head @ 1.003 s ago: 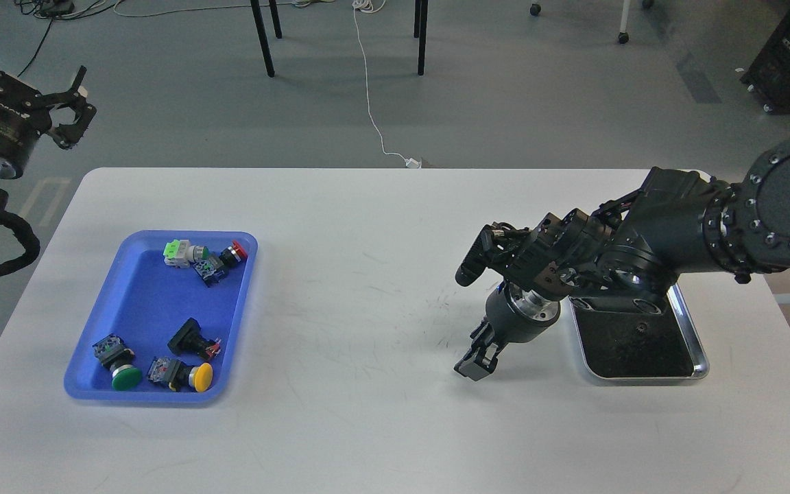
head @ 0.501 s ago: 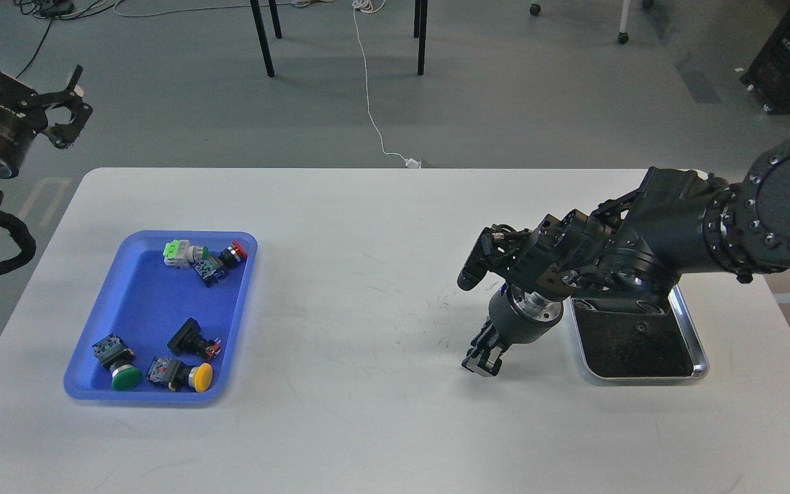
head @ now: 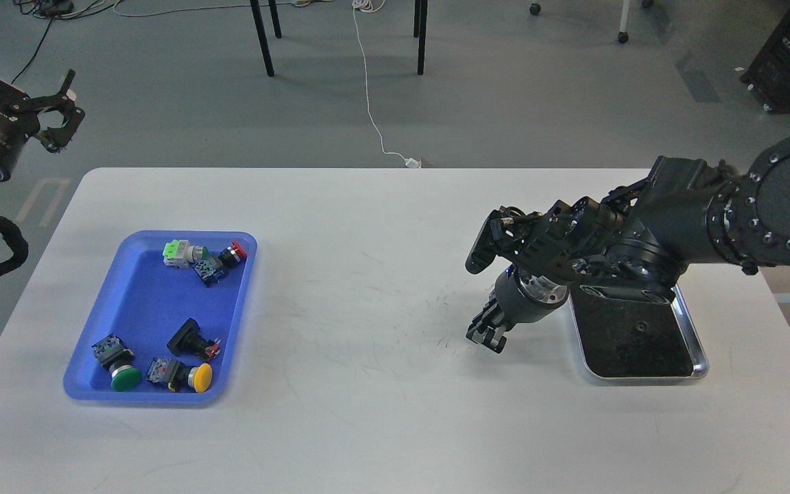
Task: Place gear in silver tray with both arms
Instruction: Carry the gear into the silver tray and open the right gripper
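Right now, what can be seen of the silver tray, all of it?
The silver tray is a shallow metal rectangle with rounded corners, a shiny raised rim and a dark, speckled floor. It lies flat on the white table at its right side. Nothing shows on the visible floor. The right arm crosses over and hides its far end.

The right hand (head: 487,334) has drawn back a little at the same height, away from the near edge of the tabletop (head: 381,274) and closer to the silver tray (head: 700,343) beside it. The left hand (head: 18,103) has stayed about where it was, well off the tabletop.
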Available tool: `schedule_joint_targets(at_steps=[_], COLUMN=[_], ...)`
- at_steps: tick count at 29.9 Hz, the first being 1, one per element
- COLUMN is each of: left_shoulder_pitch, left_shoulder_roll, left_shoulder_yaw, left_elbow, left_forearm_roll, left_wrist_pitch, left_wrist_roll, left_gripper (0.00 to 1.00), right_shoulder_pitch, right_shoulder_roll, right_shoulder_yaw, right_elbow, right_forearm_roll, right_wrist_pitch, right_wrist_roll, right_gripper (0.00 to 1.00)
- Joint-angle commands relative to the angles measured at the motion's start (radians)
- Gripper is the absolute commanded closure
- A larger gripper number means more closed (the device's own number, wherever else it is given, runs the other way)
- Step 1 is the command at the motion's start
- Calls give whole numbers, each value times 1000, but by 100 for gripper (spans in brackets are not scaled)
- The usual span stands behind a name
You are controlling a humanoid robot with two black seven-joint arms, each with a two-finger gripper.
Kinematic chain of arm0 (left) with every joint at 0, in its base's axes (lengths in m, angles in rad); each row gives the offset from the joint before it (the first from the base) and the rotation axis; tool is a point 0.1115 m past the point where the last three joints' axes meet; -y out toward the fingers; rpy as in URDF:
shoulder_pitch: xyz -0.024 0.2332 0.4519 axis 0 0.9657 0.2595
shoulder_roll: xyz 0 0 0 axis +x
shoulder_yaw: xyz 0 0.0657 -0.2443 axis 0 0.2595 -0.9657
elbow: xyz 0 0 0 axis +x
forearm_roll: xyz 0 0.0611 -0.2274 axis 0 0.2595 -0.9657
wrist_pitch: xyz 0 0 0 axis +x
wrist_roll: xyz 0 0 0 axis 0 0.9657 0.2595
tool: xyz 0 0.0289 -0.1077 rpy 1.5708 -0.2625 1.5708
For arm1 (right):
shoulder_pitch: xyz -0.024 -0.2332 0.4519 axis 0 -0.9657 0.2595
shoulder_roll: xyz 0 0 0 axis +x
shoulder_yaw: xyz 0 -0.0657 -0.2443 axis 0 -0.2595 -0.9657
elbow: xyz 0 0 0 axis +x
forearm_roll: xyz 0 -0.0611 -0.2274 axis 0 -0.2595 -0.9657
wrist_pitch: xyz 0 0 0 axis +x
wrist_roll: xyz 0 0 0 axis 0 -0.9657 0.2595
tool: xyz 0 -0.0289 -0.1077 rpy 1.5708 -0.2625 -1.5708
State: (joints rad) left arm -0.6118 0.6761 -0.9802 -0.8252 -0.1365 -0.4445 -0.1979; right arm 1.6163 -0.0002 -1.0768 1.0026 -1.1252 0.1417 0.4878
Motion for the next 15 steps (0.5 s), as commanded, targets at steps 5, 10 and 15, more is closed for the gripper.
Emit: schedule_joint_targets(at_steps=[5,10,15], left_shoulder_pitch=[-2,-3,-8], left_shoulder_roll=[-1,-1,0], left_shoulder_yaw=[0,0,0], left_elbow=[-3,-2,-2], left_forearm_roll=[-2,-2,-2], left_wrist_pitch=[3,3,7], left_wrist_roll=[0,-2,-2], left_gripper=[2,2,2], right_shoulder_pitch=[91,83,18], right_shoulder_roll=[-101,-248,-362], right_shoulder_yaw=[-6,-23,-34], right_elbow=[13,33,10], right_forearm_roll=[-10,-96,-157], right_wrist_pitch=[-4,-4,-7], right_wrist_roll=[1,1,1], right_gripper=[88,88,88])
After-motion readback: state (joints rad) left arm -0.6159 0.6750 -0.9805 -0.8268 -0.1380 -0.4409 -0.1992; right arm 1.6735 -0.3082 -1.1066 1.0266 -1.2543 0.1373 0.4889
